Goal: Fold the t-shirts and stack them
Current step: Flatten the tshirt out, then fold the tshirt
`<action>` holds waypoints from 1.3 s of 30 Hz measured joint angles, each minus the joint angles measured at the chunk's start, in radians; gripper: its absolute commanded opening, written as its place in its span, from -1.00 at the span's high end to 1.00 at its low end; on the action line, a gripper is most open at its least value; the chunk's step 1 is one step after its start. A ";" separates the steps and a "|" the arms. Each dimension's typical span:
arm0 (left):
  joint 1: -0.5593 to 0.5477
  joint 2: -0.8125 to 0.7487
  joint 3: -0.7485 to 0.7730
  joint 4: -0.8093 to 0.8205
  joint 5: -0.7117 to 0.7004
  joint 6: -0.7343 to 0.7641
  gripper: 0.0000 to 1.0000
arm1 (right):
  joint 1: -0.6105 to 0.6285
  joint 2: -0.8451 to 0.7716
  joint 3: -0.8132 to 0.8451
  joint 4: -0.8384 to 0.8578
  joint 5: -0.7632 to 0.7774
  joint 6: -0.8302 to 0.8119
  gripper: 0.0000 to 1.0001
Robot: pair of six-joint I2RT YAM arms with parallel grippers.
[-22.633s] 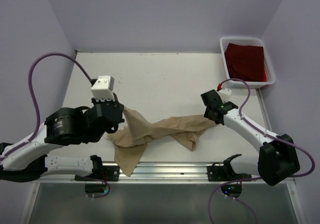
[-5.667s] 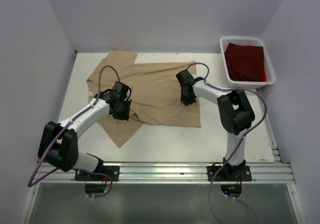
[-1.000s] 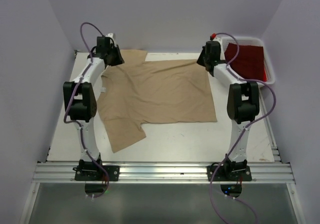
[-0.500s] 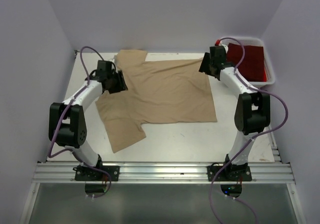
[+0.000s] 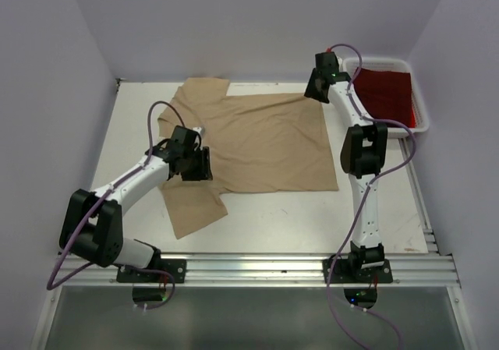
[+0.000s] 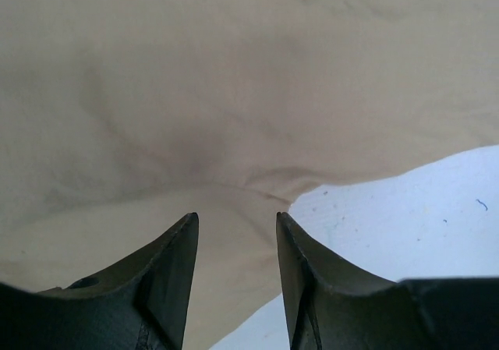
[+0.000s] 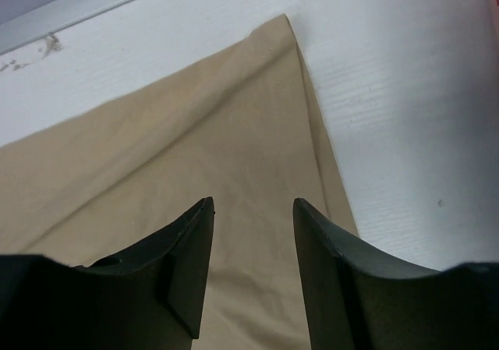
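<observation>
**Tan shirt spread flat, both grippers open above it**

The tan shirt [image 5: 257, 143] is laid out flat on the tabletop [image 5: 273, 217], covering most of the far half. One sleeve is pointed at the far left corner and the other at the near left edge. Some wrinkles are seen on the left part.

The left gripper [image 5: 204, 165] is placed low over the shirt's left side, just where the near sleeve joins the body. In the left wrist view its jaws are seen moderately apart with nothing between them; tan cloth lies under the gap [image 6: 235, 221] and bare tabletop [image 6: 421, 210] shows at the lower right.

The right gripper [image 5: 312, 91] is held over the shirt's far right corner, near the far edge of the tabletop. In the right wrist view the jaws are likewise parted and empty [image 7: 253, 206], with the cloth corner just ahead of them. Neither gripper touches the cloth.

The red shirt [image 5: 386, 93] is lying folded in the white bin [image 5: 423, 108] at the far right corner, well apart from the tan one.
</observation>
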 measured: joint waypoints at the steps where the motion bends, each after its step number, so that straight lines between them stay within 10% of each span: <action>1: -0.006 -0.023 -0.015 -0.005 -0.004 -0.005 0.04 | -0.003 0.018 0.013 -0.010 0.000 0.003 0.04; 39: -0.026 -0.107 -0.146 -0.072 -0.060 -0.033 0.08 | -0.059 0.134 0.034 -0.023 -0.015 -0.016 0.61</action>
